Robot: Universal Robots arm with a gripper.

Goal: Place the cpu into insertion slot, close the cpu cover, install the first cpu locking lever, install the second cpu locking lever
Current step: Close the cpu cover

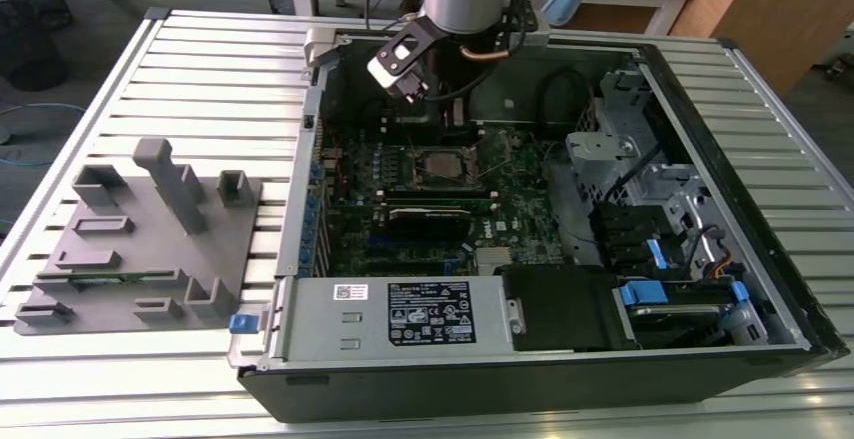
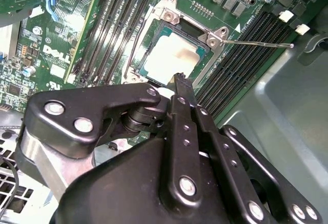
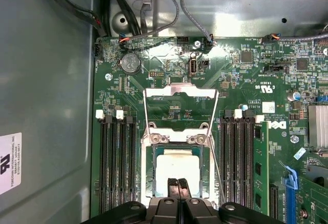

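Observation:
The cpu (image 3: 177, 168) lies flat in the insertion slot (image 3: 151, 141) of the green motherboard, its pale silver top also in the second wrist view (image 2: 171, 55). The cpu cover (image 3: 179, 92) stands open behind the slot, tilted up on its hinge. Two thin wire locking levers are unlatched: one (image 3: 145, 112) runs beside the cover and the other (image 2: 256, 43) sticks out past the slot. My gripper (image 3: 178, 184) hangs just over the near edge of the cpu, fingers (image 2: 180, 83) shut together with nothing between them. In the exterior view the gripper (image 1: 430, 109) is inside the case above the slot (image 1: 412, 164).
Long black memory slots (image 3: 118, 157) (image 3: 238, 157) flank the socket. Cables (image 3: 154, 8) hang behind the board, and the case wall (image 3: 46, 80) is close on one side. A white-labelled power supply (image 1: 430, 311) and blue-tabbed drive bays (image 1: 654, 294) fill the case front. A grey fixture block (image 1: 134, 239) stands on the exterior view's left.

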